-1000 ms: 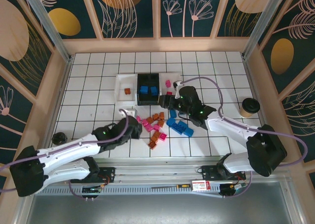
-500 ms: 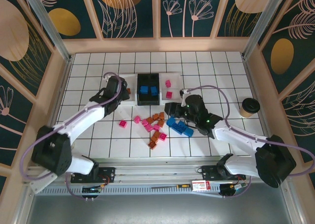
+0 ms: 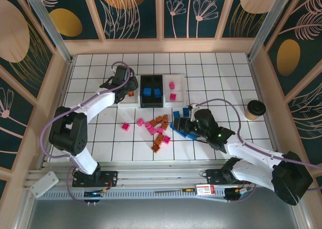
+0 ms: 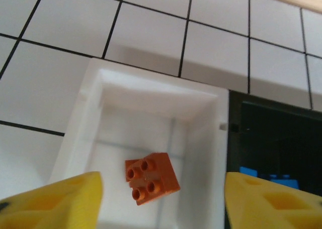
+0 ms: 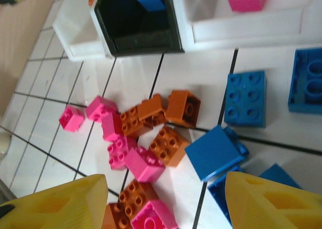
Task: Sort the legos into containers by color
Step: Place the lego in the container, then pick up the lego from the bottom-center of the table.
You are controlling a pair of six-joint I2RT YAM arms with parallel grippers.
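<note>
Left gripper (image 4: 162, 199) has sprung open, empty, above the white tray (image 4: 151, 95), two orange bricks (image 4: 151, 177) inside; right gripper (image 5: 166, 204) gapes empty, three o'clock of the pile (image 3: 158, 129).

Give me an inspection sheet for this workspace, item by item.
Surface: white tiled table, no spills seen.
Job's things: left white tray holds two orange bricks; black tray holds blue bricks; right white tray holds two pink bricks; mixed loose pile lies unsorted on the tiles.
Clutter: paper cup at the right side.
End effectors: left end effector open, empty, above the left white tray; right end effector open, empty, above the loose pile.
Cables: purple cable loops along each arm.
Surroundings: patterned wall panels, wooden frame.
</note>
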